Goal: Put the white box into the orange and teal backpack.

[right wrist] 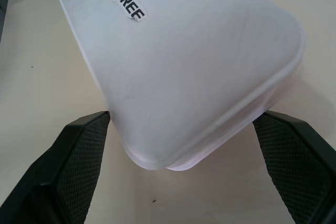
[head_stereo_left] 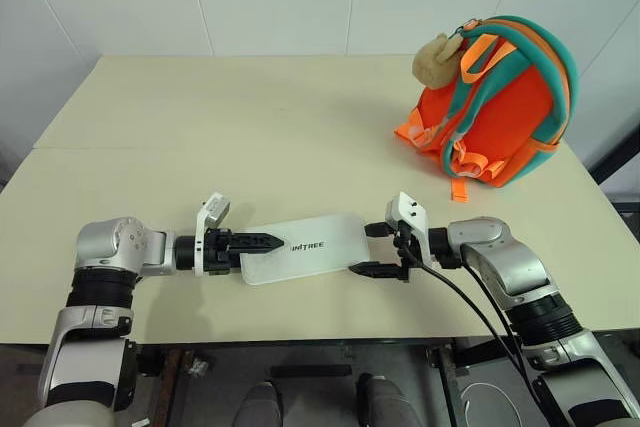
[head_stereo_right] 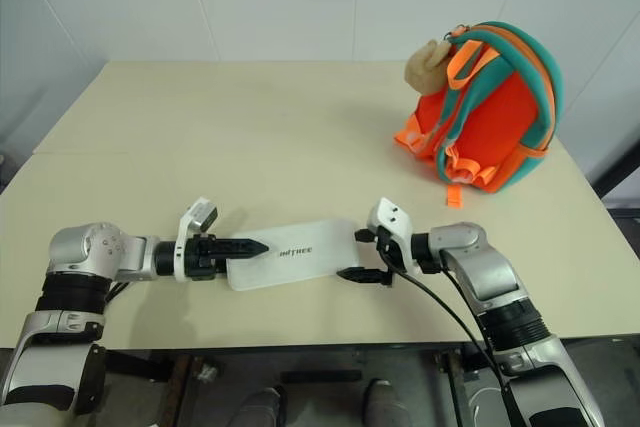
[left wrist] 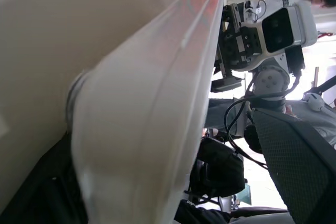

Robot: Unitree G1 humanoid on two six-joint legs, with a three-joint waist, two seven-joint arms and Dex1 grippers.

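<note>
The white box (head_stereo_left: 300, 247) lies flat on the table (head_stereo_left: 250, 127) near its front edge, dark lettering facing up, between the 2 grippers. The left gripper (head_stereo_left: 262, 242) points in from the box's left end, its black fingers reaching over that end — whether they touch it I cannot tell. The right gripper (head_stereo_left: 374, 250) is spread wide at the other end, 1 finger on each side of the box's corner, nothing clamped. The orange and teal backpack (head_stereo_left: 495, 97) stands upright well apart at the far right of the table, a beige plush charm (head_stereo_left: 436, 59) hanging at its top.
</note>
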